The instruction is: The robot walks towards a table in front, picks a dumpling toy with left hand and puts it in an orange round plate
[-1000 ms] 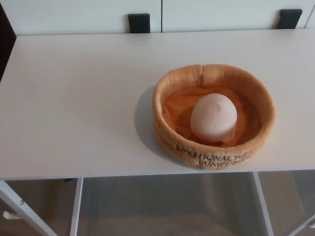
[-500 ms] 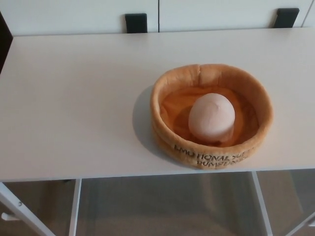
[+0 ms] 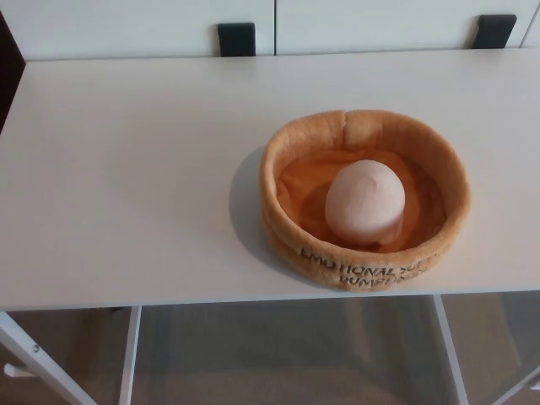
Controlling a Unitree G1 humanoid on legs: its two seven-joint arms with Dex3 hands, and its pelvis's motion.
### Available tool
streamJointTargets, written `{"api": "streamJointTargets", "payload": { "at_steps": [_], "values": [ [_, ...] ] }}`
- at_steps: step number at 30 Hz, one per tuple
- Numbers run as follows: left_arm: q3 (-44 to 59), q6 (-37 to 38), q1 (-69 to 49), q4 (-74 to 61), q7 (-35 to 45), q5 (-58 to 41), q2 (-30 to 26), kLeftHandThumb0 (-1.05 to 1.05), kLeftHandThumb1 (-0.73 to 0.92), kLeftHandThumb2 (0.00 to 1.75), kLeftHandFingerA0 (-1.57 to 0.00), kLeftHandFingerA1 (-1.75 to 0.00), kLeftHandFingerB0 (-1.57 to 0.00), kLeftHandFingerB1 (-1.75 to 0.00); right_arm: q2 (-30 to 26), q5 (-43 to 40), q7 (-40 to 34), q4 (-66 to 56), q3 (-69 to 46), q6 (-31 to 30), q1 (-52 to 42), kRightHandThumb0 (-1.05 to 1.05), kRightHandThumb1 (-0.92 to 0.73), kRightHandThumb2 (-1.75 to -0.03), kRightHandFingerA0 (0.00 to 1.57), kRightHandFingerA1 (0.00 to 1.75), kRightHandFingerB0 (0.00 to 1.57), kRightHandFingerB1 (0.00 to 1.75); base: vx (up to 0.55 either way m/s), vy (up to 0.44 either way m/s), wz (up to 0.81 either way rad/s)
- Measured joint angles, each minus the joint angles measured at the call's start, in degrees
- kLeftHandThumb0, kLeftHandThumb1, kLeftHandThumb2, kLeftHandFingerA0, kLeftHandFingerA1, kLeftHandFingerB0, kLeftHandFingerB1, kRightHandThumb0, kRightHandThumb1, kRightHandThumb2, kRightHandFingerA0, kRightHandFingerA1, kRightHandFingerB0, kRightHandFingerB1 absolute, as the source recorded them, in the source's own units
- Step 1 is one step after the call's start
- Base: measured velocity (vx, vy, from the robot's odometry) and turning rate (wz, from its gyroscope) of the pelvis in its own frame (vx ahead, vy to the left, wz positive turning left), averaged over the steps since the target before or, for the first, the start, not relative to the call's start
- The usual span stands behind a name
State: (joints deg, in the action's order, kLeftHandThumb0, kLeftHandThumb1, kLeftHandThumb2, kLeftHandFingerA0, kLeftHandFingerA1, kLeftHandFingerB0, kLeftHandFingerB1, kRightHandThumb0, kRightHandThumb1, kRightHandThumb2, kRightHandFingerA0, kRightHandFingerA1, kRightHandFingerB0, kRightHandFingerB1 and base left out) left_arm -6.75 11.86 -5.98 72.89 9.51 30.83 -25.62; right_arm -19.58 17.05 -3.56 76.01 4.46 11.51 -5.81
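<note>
- dumpling [image 3: 364, 202] already sitting in the middle of the orange plate [image 3: 291, 139], on the right half of the white table [image 3: 126, 169]
- looks plush: soft, light, squashy, nothing fragile; probably best grabbed around the rounded top and sides, wide and gentle
- plate soft-sided too, rim likely to flop if bumped
- neither hand in the shot, so can't tell whether fingers are spread or closed
- lettering on the plate's front rim partly cut off by the curve, hard to read
- table legs barely visible below

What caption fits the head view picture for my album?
A pale dumpling toy sits inside the orange round plate on a white table.
</note>
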Motion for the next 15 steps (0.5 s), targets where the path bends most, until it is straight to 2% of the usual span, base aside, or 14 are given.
{"api": "streamJointTargets", "payload": {
  "at_steps": [1, 2, 3, 5, 6, 8, 9, 12, 13, 14, 15],
  "values": [
    [-0.11, 0.22, 0.11, 0.23, -0.08, -0.19, -0.07, -0.37, 0.50, 0.56, -0.46, -0.43, -0.20, -0.29, 0.00, -0.02, 0.06, 0.01, -0.03, 0.00, 0.03, -0.28, -0.57, -0.59, 0.71, 0.47, 0.42, 0.35, 0.00, 0.000, 0.00],
    [-0.26, 0.57, 0.20, 0.51, -0.19, -0.45, -0.19, -0.37, 0.50, 0.56, -0.46, -0.43, -0.20, -0.29, 0.00, -0.02, 0.10, 0.02, -0.05, -0.01, 0.08, -0.28, -0.57, -0.59, 0.71, 0.47, 0.42, 0.35, 0.00, 0.000, 0.00],
    [-0.27, 0.91, 0.19, 0.75, -0.22, -0.71, -0.30, -0.34, 0.51, 0.55, -0.55, -0.47, -0.21, -0.30, 0.01, -0.01, 0.11, 0.05, -0.02, -0.03, 0.17, -0.31, -0.57, -0.59, 0.71, 0.46, 0.42, 0.35, 0.00, 0.000, 0.00],
    [-0.28, 1.20, 0.02, 1.08, -0.32, -1.05, -0.47, -0.37, 0.52, 0.56, -0.51, -0.47, -0.21, -0.31, 0.05, 0.00, 0.15, 0.11, 0.02, -0.04, 0.06, -0.30, -0.57, -0.59, 0.71, 0.46, 0.42, 0.35, 0.00, 0.000, 0.00],
    [-0.25, 1.62, -0.27, 1.25, -0.32, -1.50, -0.65, -0.44, 0.52, 0.56, -0.38, -0.44, -0.20, -0.30, 0.10, -0.01, 0.23, 0.12, 0.03, -0.04, -0.18, -0.25, -0.55, -0.57, 0.73, 0.47, 0.42, 0.34, 0.00, 0.000, 0.00],
    [-0.11, 2.07, -0.64, 1.48, -0.31, -2.19, -0.77, -0.38, 0.52, 0.56, -0.43, -0.47, -0.19, -0.29, 0.15, -0.04, 0.27, -0.20, 0.02, 0.00, -0.81, -0.29, -0.56, -0.59, 0.70, 0.47, 0.42, 0.35, 0.00, 0.000, 0.00],
    [-0.06, 2.17, -0.70, 1.57, -0.31, -2.42, -0.76, -0.32, 0.51, 0.55, -0.55, -0.50, -0.20, -0.29, 0.16, -0.05, 0.27, -0.28, 0.04, 0.03, -0.99, -0.29, -0.57, -0.58, 0.71, 0.46, 0.42, 0.35, 0.00, 0.000, 0.00],
    [-0.05, 2.31, -0.56, 2.13, -0.31, -3.04, -0.75, -0.32, 0.51, 0.55, -0.55, -0.50, -0.20, -0.29, 0.17, 0.02, 0.27, -0.12, 0.30, 0.00, -1.10, -0.29, -0.57, -0.58, 0.71, 0.46, 0.42, 0.35, 0.00, 0.000, 0.00],
    [-0.08, 2.31, -0.49, 2.34, -0.31, -3.21, -0.75, -0.45, 0.39, 0.69, -0.50, -0.57, -0.15, -0.39, 0.18, 0.05, 0.27, -0.03, 0.42, -0.02, -1.05, -0.28, -0.56, -0.58, 0.69, 0.45, 0.42, 0.35, 0.00, 0.000, 0.00],
    [-0.19, 2.31, -0.41, 2.47, -0.31, -3.37, -0.75, -0.46, 0.53, 0.58, -0.48, -0.47, -0.20, -0.30, 0.18, 0.10, 0.26, -0.01, 0.53, -0.04, -0.93, -0.28, -0.57, -0.59, 0.70, 0.46, 0.42, 0.35, 0.00, 0.000, 0.00],
    [-0.25, 2.31, -0.37, 2.49, -0.31, -3.42, -0.75, -0.46, 0.53, 0.58, -0.48, -0.47, -0.20, -0.30, 0.18, 0.11, 0.26, 0.00, 0.57, -0.05, -0.87, -0.28, -0.57, -0.59, 0.70, 0.46, 0.42, 0.35, 0.00, 0.000, 0.00]
  ]
}}
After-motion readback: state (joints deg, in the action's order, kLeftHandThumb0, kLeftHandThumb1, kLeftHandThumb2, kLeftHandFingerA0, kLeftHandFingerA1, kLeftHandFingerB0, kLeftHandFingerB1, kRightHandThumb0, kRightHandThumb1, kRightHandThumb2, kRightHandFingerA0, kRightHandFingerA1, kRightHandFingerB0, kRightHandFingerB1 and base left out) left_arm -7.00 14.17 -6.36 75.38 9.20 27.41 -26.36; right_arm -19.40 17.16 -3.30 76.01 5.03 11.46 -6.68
